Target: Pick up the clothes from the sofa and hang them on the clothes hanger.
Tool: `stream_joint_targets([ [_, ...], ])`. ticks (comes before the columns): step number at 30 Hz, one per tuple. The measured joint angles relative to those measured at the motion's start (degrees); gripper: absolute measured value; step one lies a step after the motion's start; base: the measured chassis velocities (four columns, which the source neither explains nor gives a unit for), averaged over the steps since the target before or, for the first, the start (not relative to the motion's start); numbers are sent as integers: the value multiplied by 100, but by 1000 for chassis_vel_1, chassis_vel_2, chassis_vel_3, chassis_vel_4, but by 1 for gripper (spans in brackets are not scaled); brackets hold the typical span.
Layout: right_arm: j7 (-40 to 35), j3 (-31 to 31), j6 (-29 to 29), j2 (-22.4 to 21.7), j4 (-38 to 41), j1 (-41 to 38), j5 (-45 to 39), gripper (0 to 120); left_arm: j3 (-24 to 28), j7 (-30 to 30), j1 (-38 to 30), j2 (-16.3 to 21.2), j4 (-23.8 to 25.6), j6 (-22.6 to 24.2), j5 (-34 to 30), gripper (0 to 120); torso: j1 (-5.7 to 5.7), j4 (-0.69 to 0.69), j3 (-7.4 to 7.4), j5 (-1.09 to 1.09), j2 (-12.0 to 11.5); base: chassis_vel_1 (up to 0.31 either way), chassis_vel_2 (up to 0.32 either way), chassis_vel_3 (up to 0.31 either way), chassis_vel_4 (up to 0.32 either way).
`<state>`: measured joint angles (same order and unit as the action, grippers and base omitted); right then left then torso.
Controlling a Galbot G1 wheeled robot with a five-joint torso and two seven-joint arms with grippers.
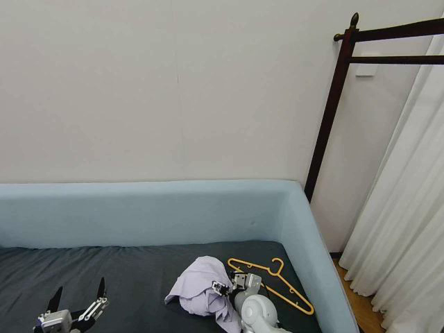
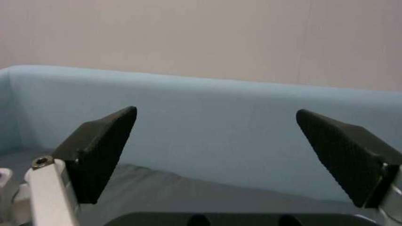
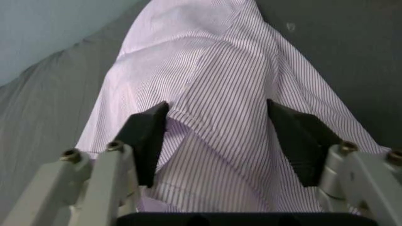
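The striped shirt (image 1: 198,281) lies crumpled near the sofa's (image 1: 173,208) right end, beside an orange hanger (image 1: 277,274). The right tool (image 3: 217,113), partly closed, straddles it. The left tool (image 1: 80,295) hovers open over the seat.

No words, brands or numbers can be read anywhere. The shirt (image 3: 213,94) shows thin stripes, not lettering.
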<state>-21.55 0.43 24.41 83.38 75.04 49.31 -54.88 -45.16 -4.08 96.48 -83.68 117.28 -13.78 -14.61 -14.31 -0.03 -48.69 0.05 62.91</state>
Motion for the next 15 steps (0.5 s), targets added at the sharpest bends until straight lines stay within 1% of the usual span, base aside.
stream_joint_targets([
  [3,4,1,-11,17,10,44,70,47,-6,-9,-12,-10,0,-10,-2,100,0,0,0,0,0,0,0,0,0],
  [4,4,1,-11,17,10,44,70,47,-6,-9,-12,-10,0,-10,-2,100,0,0,0,0,0,0,0,0,0],
  [5,7,1,-23,18,13,51,83,44,-10,-11,-12,-10,0,-16,-3,100,0,0,0,0,0,0,0,0,0],
  [6,20,-8,-75,19,31,68,115,36,-23,-14,-5,3,-3,-34,-5,100,0,0,0,0,0,0,0,0,0],
  [8,39,-26,-166,26,52,82,154,27,-45,-15,4,24,-20,-63,-8,100,0,0,0,0,0,0,0,0,0],
  [9,39,-26,-166,26,52,82,154,27,-45,-15,4,24,-20,-63,-8,100,0,0,0,0,0,0,0,0,0],
  [12,69,-52,-286,40,61,106,258,13,-53,-17,5,55,-56,-89,-17,100,0,1,0,0,0,0,0,0,0],
  [13,69,-52,-286,40,61,106,258,13,-53,-17,5,55,-56,-89,-17,100,0,1,0,0,0,0,0,0,0],
  [15,85,-86,-465,30,77,115,364,5,-44,-17,-11,74,-85,-93,-17,100,0,1,0,1,0,0,0,0,0],
])
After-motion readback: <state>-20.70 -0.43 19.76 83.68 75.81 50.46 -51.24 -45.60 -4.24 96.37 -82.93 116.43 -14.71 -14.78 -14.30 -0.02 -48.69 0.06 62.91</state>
